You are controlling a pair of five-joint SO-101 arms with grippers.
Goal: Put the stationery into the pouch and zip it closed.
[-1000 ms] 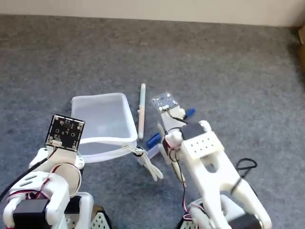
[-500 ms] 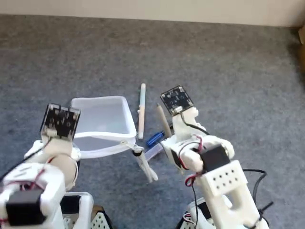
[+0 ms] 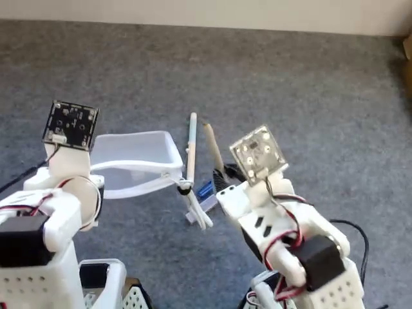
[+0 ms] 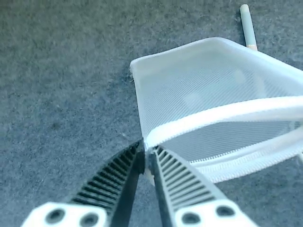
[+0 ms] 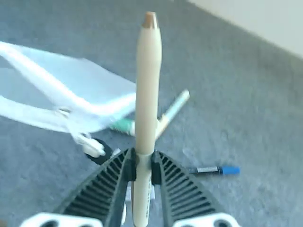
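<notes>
The right gripper [image 5: 142,163] clamps the beige pen [image 5: 147,71], its tip near the open pouch [image 4: 213,90], whose rim the left gripper [image 4: 147,153] pinches.

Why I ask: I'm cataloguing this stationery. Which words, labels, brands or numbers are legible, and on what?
Nothing is legible.
Blue marker: dark print on its white band, too blurred to read.
Left arm's camera board: marks too small.
Right arm's camera board: marks too small.
</notes>
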